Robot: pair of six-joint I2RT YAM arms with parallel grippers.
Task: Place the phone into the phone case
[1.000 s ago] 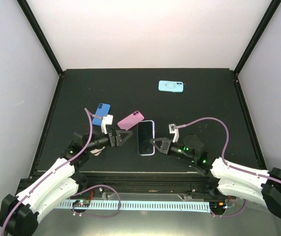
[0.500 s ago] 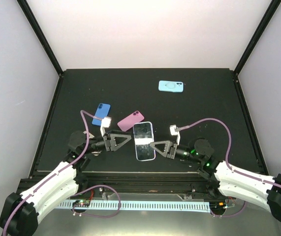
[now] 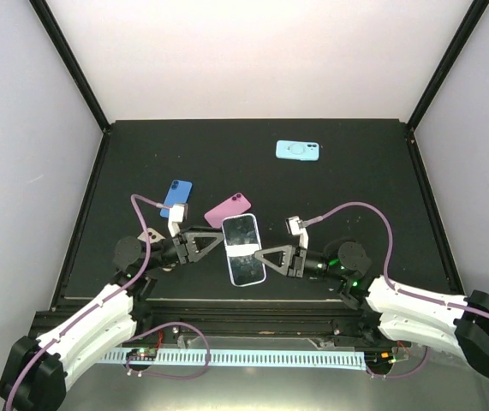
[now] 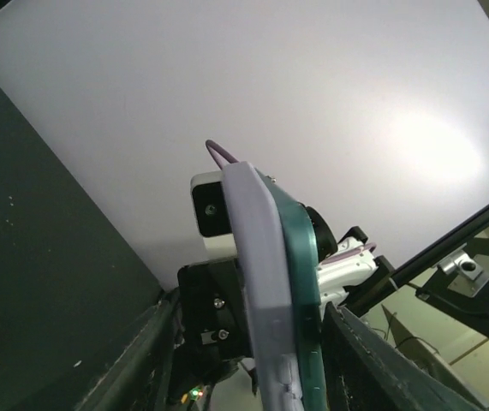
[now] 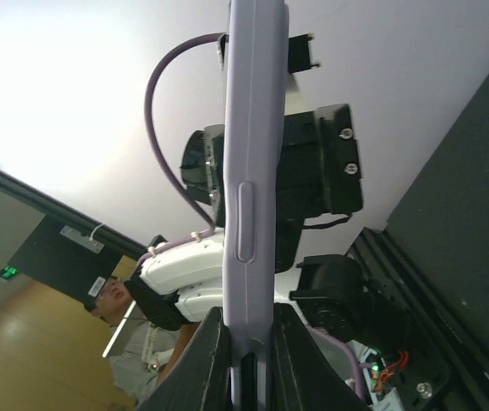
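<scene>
The phone point(image 3: 246, 265) hangs above the near table, screen up, inside a lavender phone case point(image 3: 240, 219). My right gripper point(image 3: 264, 256) is shut on its right edge; in the right wrist view the fingers point(image 5: 211, 360) pinch the phone case point(image 5: 255, 171) edge-on. My left gripper point(image 3: 220, 239) stands open around the left edge. In the left wrist view the phone case point(image 4: 257, 282) and the teal side of the phone point(image 4: 301, 274) lie between the jaws of my left gripper point(image 4: 253, 372). The right finger sits beside the phone; the left finger stands apart.
A blue phone point(image 3: 175, 195) and a pink one point(image 3: 229, 208) lie on the black table point(image 3: 355, 180) just behind the left gripper. A light blue case point(image 3: 298, 151) lies at the far right. White walls enclose the table.
Both arms have carried the phone leftward and toward the near edge. The left gripper's jaws have narrowed around its left side. The right gripper has kept its hold.
</scene>
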